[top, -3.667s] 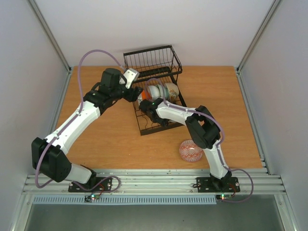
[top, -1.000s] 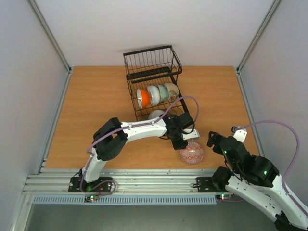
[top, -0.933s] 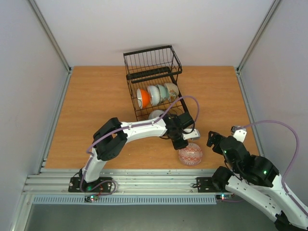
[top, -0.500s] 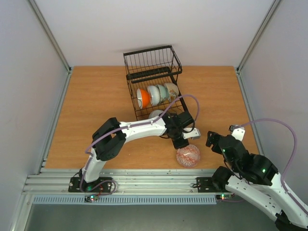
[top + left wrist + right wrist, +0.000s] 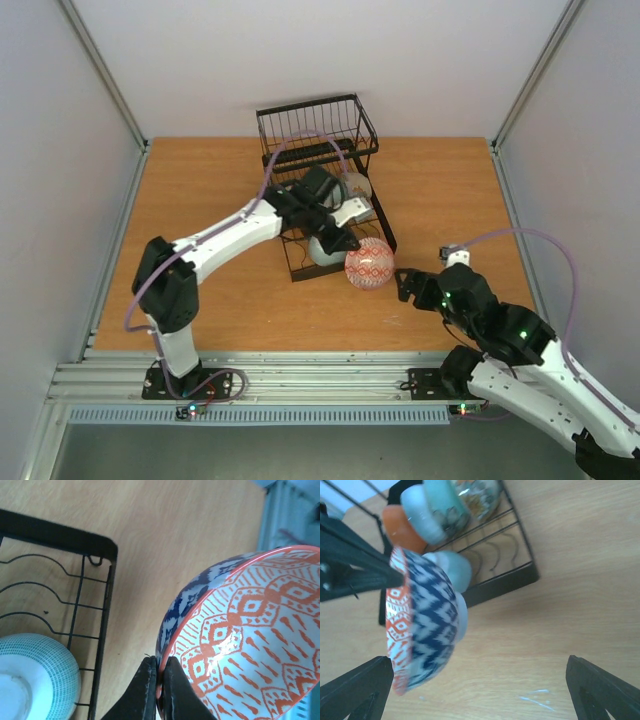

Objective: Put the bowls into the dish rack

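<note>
My left gripper (image 5: pixel 159 661) is shut on the rim of a patterned bowl (image 5: pixel 250 640), orange-red diamonds inside and blue-and-white outside. In the top view that bowl (image 5: pixel 370 263) hangs tilted on its side in the air just off the near right corner of the black wire dish rack (image 5: pixel 372 205). In the rack stand an orange bowl (image 5: pixel 400 522), a pale green bowl (image 5: pixel 427 507) and a cream bowl (image 5: pixel 475 492) in a row, with a pale blue-green bowl (image 5: pixel 35 675) in the nearer row. My right gripper (image 5: pixel 405 285) is open with nothing between its fingers, just right of the held bowl (image 5: pixel 422 630).
The rack's taller basket section (image 5: pixel 318 122) stands at the far end. The left arm (image 5: pixel 225 235) reaches across the rack's left side. Bare wooden table (image 5: pixel 200 190) lies left of the rack and to its right (image 5: pixel 450 190), between metal side rails.
The left gripper closed on the patterned bowl, lifted it off the table and carried it back toward the rack's near corner, tipped on its side. The right arm moved slightly forward and left.
</note>
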Tool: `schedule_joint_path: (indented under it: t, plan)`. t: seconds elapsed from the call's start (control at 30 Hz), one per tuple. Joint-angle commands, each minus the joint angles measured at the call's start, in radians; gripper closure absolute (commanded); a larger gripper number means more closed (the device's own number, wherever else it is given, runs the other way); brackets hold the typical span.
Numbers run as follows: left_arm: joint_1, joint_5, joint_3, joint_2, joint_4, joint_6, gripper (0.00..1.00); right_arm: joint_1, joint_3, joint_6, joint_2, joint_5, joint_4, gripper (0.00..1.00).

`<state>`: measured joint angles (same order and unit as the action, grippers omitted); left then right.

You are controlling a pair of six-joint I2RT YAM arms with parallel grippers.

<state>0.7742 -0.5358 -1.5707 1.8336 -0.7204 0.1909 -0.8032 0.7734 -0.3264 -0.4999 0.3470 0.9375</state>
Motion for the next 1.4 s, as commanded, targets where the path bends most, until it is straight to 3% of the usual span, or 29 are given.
schedule_joint_path:
  t: [0.0,0.17,0.4,0.7,1.27,1.37]
  plan:
    - [-0.049,-0.283,0.05,-0.104,0.057,0.003,1.0,-0.001,-0.026,0.081,-0.082,-0.196,-0.217,0.04]
    - [-0.056,-0.385,0.093,-0.129,0.069,0.027,0.99,-0.002,-0.033,0.099,-0.147,-0.311,-0.386,0.04]
    - [-0.072,-0.462,0.095,-0.135,0.063,0.041,1.0,-0.002,-0.046,0.094,-0.16,-0.329,-0.44,0.04]
    - [-0.12,-0.389,0.12,-0.164,0.11,0.027,0.99,-0.001,-0.093,0.046,-0.075,-0.352,-0.441,0.06]
    - [-0.136,-0.397,0.121,-0.174,0.112,0.026,0.99,-0.001,-0.137,0.017,-0.121,-0.395,-0.504,0.22]
    - [-0.138,-0.398,0.125,-0.178,0.115,0.024,1.0,-0.002,-0.14,0.015,-0.128,-0.395,-0.515,0.3]
